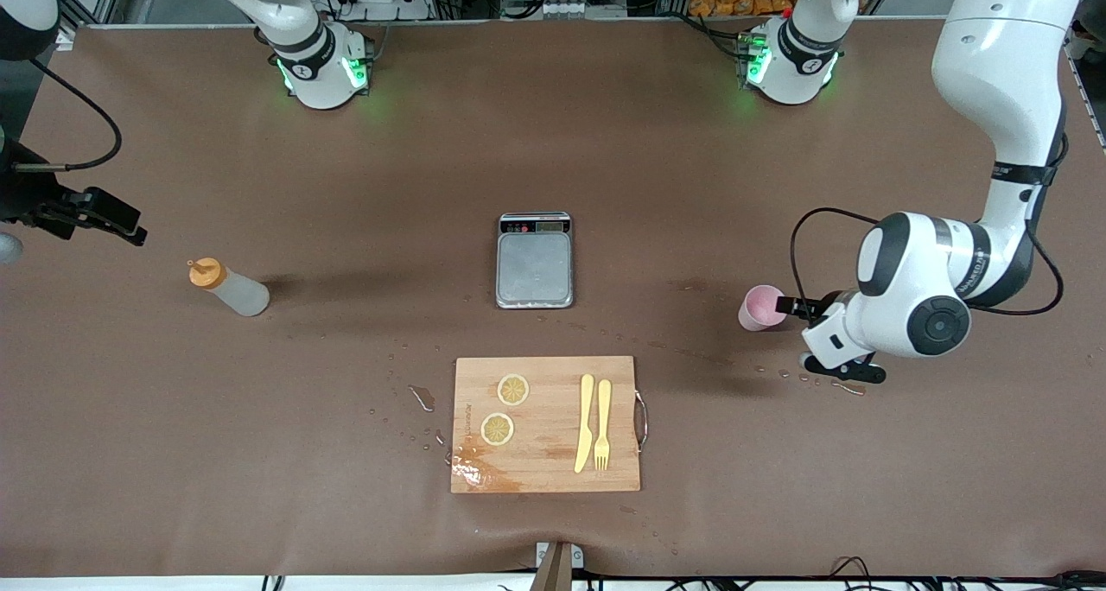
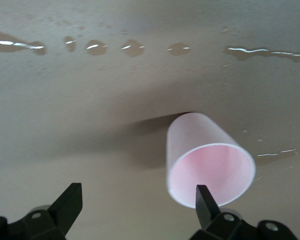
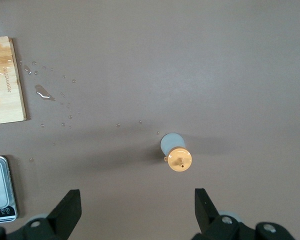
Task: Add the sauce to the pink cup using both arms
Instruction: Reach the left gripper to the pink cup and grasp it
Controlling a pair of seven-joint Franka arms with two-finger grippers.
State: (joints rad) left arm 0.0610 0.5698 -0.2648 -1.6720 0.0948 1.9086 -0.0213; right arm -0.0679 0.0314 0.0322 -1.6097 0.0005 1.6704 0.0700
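Observation:
The sauce bottle [image 1: 228, 288], whitish with an orange cap, stands on the brown table toward the right arm's end. In the right wrist view it shows from above [image 3: 175, 152]. My right gripper [image 1: 111, 220] is open and empty, up in the air beside the bottle and apart from it; its open jaws show in the right wrist view [image 3: 137, 206]. The pink cup [image 1: 759, 308] stands toward the left arm's end. My left gripper [image 1: 793, 333] is open, low beside the cup. In the left wrist view [image 2: 138, 202] one finger [image 2: 206, 201] is at the rim of the cup [image 2: 202, 150], which is not between the jaws.
A steel scale [image 1: 535, 261] sits mid-table. A wooden cutting board [image 1: 546, 461] nearer the front camera carries two lemon slices [image 1: 512, 390], a yellow knife [image 1: 585, 423] and a fork [image 1: 602, 425]. Water drops [image 1: 422, 397] lie around the board and near the cup.

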